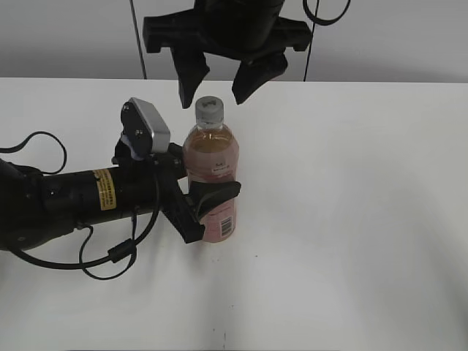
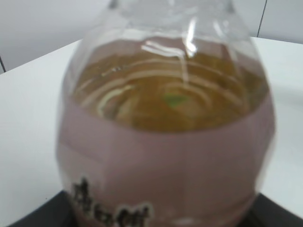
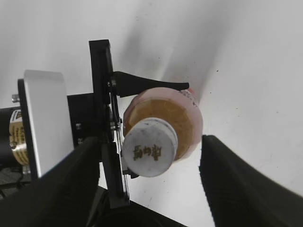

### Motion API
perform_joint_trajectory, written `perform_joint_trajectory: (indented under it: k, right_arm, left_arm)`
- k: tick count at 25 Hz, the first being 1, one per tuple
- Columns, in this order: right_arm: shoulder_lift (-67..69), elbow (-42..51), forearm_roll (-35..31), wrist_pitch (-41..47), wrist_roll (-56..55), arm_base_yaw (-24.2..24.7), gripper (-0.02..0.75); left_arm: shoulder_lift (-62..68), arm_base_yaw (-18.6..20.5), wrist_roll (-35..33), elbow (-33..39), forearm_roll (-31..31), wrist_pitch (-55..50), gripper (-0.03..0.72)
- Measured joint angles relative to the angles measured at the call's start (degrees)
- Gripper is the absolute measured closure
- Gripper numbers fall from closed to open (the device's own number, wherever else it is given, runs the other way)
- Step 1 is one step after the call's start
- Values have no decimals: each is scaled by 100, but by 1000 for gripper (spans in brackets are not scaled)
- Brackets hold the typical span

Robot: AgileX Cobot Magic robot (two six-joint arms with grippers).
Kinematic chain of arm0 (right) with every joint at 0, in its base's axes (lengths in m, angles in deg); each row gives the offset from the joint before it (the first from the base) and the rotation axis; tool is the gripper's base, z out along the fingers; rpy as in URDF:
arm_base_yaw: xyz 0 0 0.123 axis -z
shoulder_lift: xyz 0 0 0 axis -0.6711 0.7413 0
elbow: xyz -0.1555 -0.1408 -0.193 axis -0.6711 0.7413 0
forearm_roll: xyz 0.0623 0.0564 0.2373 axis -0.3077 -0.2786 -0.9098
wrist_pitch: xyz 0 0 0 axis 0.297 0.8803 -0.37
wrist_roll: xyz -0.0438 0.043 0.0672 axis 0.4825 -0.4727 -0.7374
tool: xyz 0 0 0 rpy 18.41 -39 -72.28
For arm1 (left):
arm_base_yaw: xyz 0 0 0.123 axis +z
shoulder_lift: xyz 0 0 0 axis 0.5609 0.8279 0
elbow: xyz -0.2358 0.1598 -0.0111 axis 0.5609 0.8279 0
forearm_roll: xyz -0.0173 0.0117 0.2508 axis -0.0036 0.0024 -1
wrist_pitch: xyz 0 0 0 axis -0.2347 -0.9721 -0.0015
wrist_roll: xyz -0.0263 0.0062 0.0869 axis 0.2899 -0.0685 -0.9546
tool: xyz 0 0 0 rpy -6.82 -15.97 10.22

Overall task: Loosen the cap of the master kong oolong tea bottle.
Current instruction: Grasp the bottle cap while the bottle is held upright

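The master kong oolong tea bottle (image 1: 212, 175) stands upright on the white table, filled with amber-pink tea and wrapped in a pink label. Its white cap (image 1: 209, 107) is on the neck. My left gripper (image 1: 208, 201) is shut on the bottle's body from the left. The bottle fills the left wrist view (image 2: 165, 142). My right gripper (image 1: 216, 82) hangs open just above the cap, one finger on each side. From above, the right wrist view shows the cap (image 3: 149, 146) with a dark mark, between the open fingers (image 3: 150, 187), and the bottle (image 3: 182, 116) below.
The white table (image 1: 351, 219) stretches to the right and front of the bottle. The left arm's black body and cables (image 1: 66, 197) lie across the table's left side. A grey wall stands behind the table.
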Motion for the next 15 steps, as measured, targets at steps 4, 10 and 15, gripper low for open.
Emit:
perform_joint_trajectory:
  k: [4,10,15]
  right_arm:
    - [5,59,-13,-6,0,0,244]
    - [24,66,-13,-6,-5,0,262]
    - [134,78,-35,-6,-5,0,295]
  left_arm:
    - [0,0,0,0,0,0,303]
    - [0,0,0,0,0,0,303]
    - [0,0,0,0,0,0,303]
